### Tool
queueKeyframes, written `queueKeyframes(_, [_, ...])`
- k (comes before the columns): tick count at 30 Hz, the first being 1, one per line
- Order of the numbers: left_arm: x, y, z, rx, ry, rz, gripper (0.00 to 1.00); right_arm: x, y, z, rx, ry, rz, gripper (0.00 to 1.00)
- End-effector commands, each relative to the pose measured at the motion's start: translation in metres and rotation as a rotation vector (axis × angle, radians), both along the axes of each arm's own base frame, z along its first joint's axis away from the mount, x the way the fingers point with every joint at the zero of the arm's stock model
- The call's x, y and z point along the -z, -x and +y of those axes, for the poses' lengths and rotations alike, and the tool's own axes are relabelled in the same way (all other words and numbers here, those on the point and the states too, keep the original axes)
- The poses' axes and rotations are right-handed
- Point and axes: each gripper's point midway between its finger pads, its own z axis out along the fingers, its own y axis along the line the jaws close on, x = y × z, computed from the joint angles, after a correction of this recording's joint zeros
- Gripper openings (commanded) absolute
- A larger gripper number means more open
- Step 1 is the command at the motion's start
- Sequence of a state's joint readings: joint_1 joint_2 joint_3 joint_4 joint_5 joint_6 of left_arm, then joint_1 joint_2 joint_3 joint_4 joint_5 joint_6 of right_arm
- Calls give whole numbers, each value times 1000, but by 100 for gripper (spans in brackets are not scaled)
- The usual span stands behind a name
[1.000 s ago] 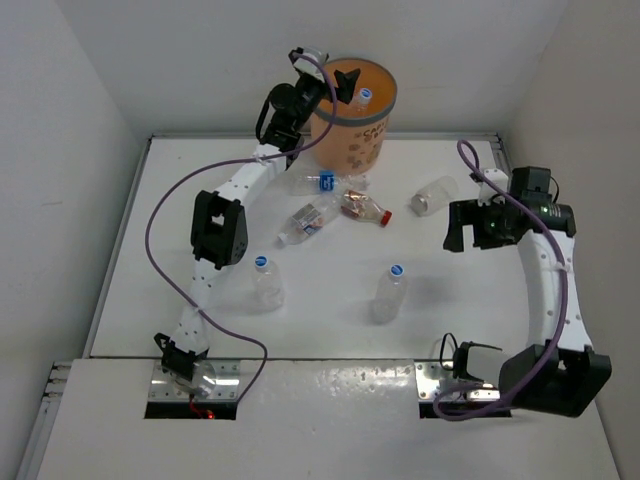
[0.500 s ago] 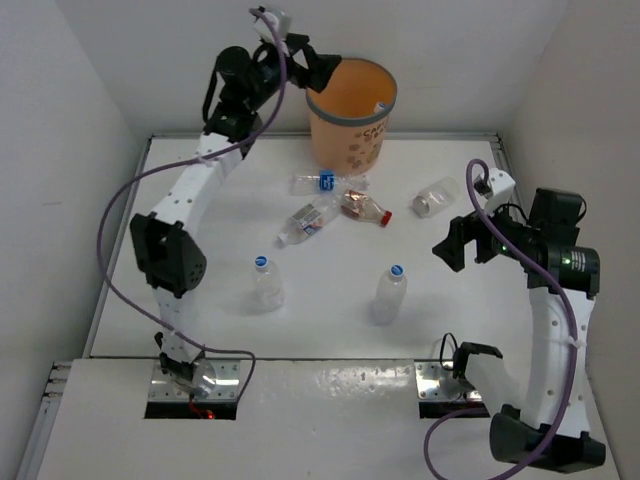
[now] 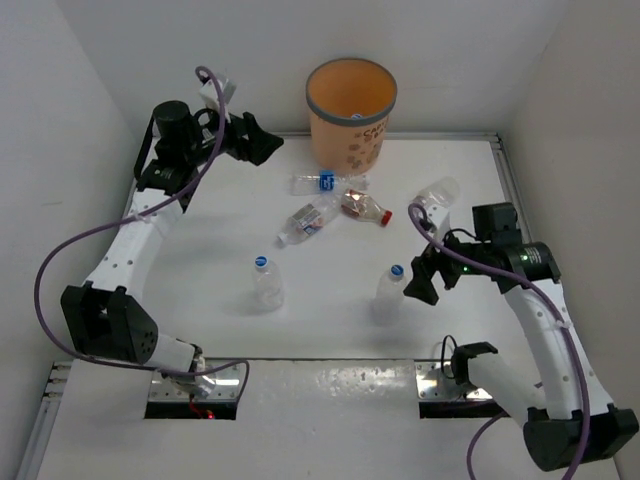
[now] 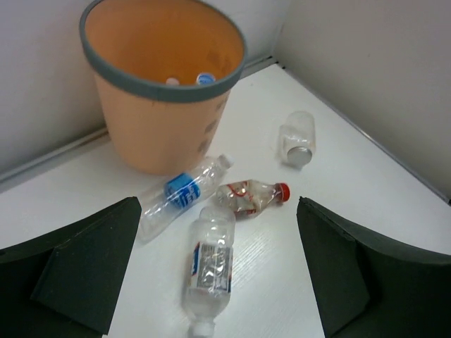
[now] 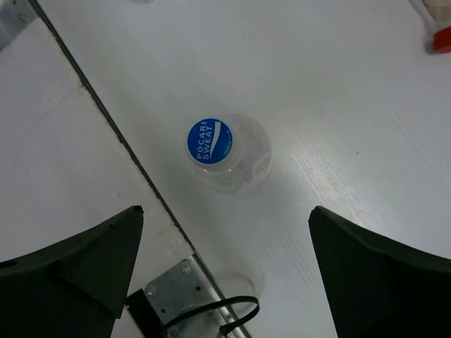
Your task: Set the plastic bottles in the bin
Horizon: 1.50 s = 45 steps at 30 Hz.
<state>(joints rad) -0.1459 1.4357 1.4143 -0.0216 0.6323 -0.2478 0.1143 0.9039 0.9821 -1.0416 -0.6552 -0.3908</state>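
The right end effector [image 3: 418, 280] is spread fully wide and holds nothing. It hangs near the worktop's [image 3: 200, 260] near edge, just to the right of an upright bottle [image 3: 390, 292]. In the right wrist view this bottle is seen from above, between and beyond the two fingers [image 5: 77, 257], touching neither. Its long axis is vertical, and its blue cap reads "POCARI SWEAT". A second upright blue-capped bottle [image 3: 266, 282] stands well apart to the left.

The left end effector [image 3: 262, 142] is also wide open and empty. It is raised near the far left corner, left of the bin [image 3: 350, 110] and apart from it, facing the lying bottles.

The bin stands at the middle of the far edge, with dark print too small to read. A blue cap [image 4: 204, 79] and a white cap [image 4: 171, 82] show inside it.

Four bottles lie in front of the bin:
- The blue-label bottle [image 4: 180, 196] lies along the far edge, neck toward the right edge.
- The white-label bottle [image 4: 209, 264] lies diagonally, cap toward the near left corner.
- The red-capped bottle [image 4: 250, 197] has its cap toward the right edge, and its base is close to the white-label bottle.
- The grey-ended bottle [image 4: 297, 137] lies near the right edge, long axis diagonal.

Their label print cannot be read.
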Motion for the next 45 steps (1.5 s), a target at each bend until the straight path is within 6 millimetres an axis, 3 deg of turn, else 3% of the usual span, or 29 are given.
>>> queueKeyframes(1, [-19,24,13,0,-20,-66,100,-3,-25,6,-3,45,-114,99])
queueKeyframes(3, [-14,23,24,-32,-29,-66,100,5,-23,16,-42,49,-103,99])
queueKeyframes(9, [0,22,34,-69,-34,-38,100,35,-23,24,-72,118,-81,99])
queueKeyframes(15, [9,21,35,-80,-30,-12,100,55,-27,26,-85,152,-85,99])
queueKeyframes(20, [15,21,35,-81,-24,4,100,61,-29,37,-126,140,-100,98])
queueKeyframes(25, [27,19,39,-89,-26,24,100,61,-31,45,-166,128,-118,76])
queueKeyframes(26, [32,20,39,-89,-28,34,100,61,-32,45,-167,129,-121,65])
queueKeyframes(28, [36,20,38,-90,-22,50,100,59,-30,49,-197,125,-116,54])
queueKeyframes(29, [36,19,42,-99,-21,50,100,58,-30,49,-199,122,-113,43])
queueKeyframes(33, [43,21,50,-113,-12,56,97,31,-43,57,-188,88,-161,16])
queueKeyframes(34, [42,25,48,-103,-4,53,96,24,-46,59,-178,77,-171,14])
queueKeyframes(35, [51,24,54,-117,-5,72,96,-2,-57,66,-151,37,-198,14])
queueKeyframes(37, [48,28,60,-113,0,57,95,-25,-68,73,-135,1,-237,13])
queueKeyframes(38, [54,29,67,-114,2,73,95,-62,-84,82,-110,-46,-290,10])
queueKeyframes(39, [52,31,71,-118,11,68,95,-80,-93,85,-96,-71,-331,8])
queueKeyframes(41, [58,34,81,-132,22,79,94,-148,-122,88,-30,-146,-480,7])
queueKeyframes(42, [56,34,92,-156,23,64,94,-159,-135,89,-7,-153,-503,5])
queueKeyframes(45, [62,36,111,-184,29,75,94,-236,-184,86,104,-251,-658,4])
